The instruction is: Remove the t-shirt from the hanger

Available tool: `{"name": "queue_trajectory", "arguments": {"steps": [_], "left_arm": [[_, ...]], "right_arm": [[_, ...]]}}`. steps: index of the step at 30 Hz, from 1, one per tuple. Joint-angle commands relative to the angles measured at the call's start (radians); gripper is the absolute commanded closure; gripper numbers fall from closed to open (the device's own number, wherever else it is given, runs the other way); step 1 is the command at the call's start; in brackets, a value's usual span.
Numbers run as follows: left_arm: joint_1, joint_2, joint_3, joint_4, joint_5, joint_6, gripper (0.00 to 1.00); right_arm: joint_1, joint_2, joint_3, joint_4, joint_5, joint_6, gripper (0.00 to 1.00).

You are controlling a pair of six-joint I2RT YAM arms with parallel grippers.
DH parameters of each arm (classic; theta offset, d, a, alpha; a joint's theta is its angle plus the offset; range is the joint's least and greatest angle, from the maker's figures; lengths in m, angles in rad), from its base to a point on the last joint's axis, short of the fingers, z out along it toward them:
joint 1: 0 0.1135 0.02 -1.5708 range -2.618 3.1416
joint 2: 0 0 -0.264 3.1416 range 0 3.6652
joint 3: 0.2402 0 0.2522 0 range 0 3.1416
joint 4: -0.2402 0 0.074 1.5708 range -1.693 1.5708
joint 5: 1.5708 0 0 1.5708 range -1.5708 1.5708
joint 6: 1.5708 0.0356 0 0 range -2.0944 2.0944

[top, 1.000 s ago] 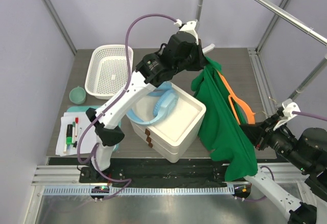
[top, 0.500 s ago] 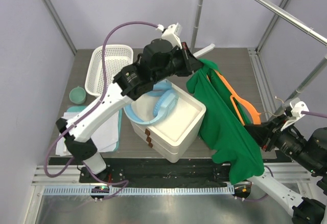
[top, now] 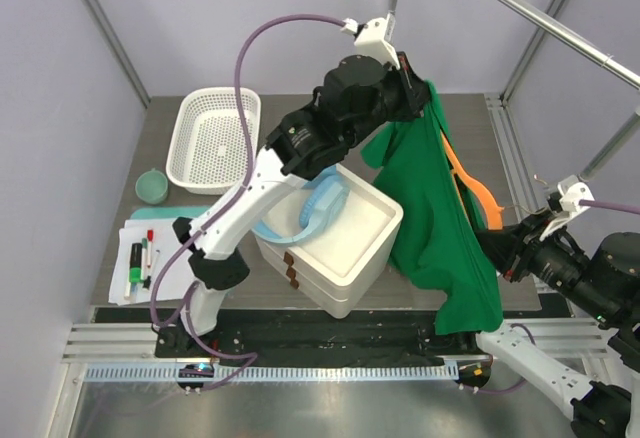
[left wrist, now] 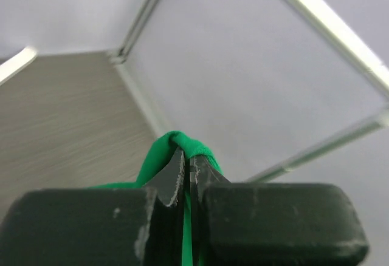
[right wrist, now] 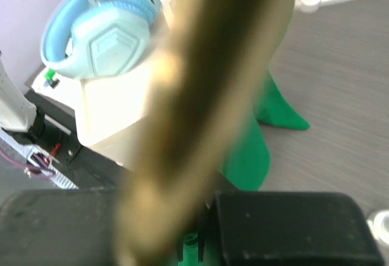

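The dark green t-shirt (top: 430, 208) hangs stretched in the air right of the white box. My left gripper (top: 425, 93) is raised high at the back and shut on the shirt's top fold, which shows green between its fingertips in the left wrist view (left wrist: 176, 141). The orange hanger (top: 470, 188) sticks out of the shirt's right side and slopes down toward my right gripper (top: 497, 256). In the right wrist view the hanger's hook is a blurred bar across the shut jaws, with green cloth (right wrist: 249, 150) behind it. The hook shows by my right gripper.
A white box (top: 350, 228) with blue headphones (top: 320, 208) stands in the middle. A white basket (top: 213, 140), a teal cup (top: 152, 186) and a tray with pens (top: 145, 258) are at the left. Grey metal rails (top: 540, 18) cross the upper right.
My left gripper swung left, then back up and to the right, pulling the shirt's top higher. The shirt now hangs longer and narrower. The right gripper barely moved.
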Motion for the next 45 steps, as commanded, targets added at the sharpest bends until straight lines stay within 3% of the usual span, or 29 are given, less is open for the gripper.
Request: {"name": "queue_trajectory", "arguments": {"steps": [1, 6, 10, 13, 15, 19, 20, 23, 26, 29, 35, 45], "left_arm": [[0.113, -0.034, -0.123, 0.052, -0.214, -0.017, 1.00], [0.142, 0.084, -0.010, -0.046, -0.234, 0.020, 1.00], [0.165, 0.038, -0.111, -0.017, -0.251, 0.004, 1.00], [0.215, 0.066, -0.057, -0.128, -0.246, -0.074, 1.00], [0.232, 0.058, -0.072, -0.103, -0.222, -0.063, 1.00], [0.232, -0.023, -0.267, 0.182, 0.149, -0.008, 1.00], [0.220, -0.032, -0.308, 0.222, 0.166, -0.005, 1.00], [0.206, 0.015, -0.171, 0.018, 0.035, -0.012, 1.00], [0.231, 0.041, -0.136, -0.087, -0.123, -0.100, 1.00], [0.254, 0.055, -0.134, -0.179, -0.172, -0.187, 1.00], [0.265, 0.047, -0.151, -0.195, -0.171, -0.204, 1.00], [0.260, -0.054, -0.327, 0.006, 0.153, -0.134, 1.00]], "right_arm": [[0.005, -0.008, 0.039, -0.156, -0.120, -0.008, 0.99], [0.005, 0.004, 0.111, -0.139, -0.121, -0.022, 0.99], [0.005, -0.017, 0.142, -0.145, -0.085, -0.028, 0.99], [0.005, -0.039, 0.133, -0.147, -0.096, -0.030, 0.99], [0.005, -0.051, 0.110, -0.151, -0.107, -0.024, 0.99], [0.005, -0.042, 0.052, -0.151, -0.021, -0.014, 0.99], [0.005, -0.038, 0.059, -0.148, -0.003, -0.013, 0.99], [0.005, -0.037, 0.110, -0.136, 0.030, -0.033, 0.99], [0.005, -0.080, 0.150, -0.090, -0.059, -0.063, 0.99], [0.003, -0.114, 0.177, -0.076, -0.065, -0.083, 0.99], [0.008, -0.151, 0.177, -0.104, -0.003, -0.067, 0.99], [0.006, -0.183, 0.049, 0.028, 0.177, 0.045, 0.99]]}}
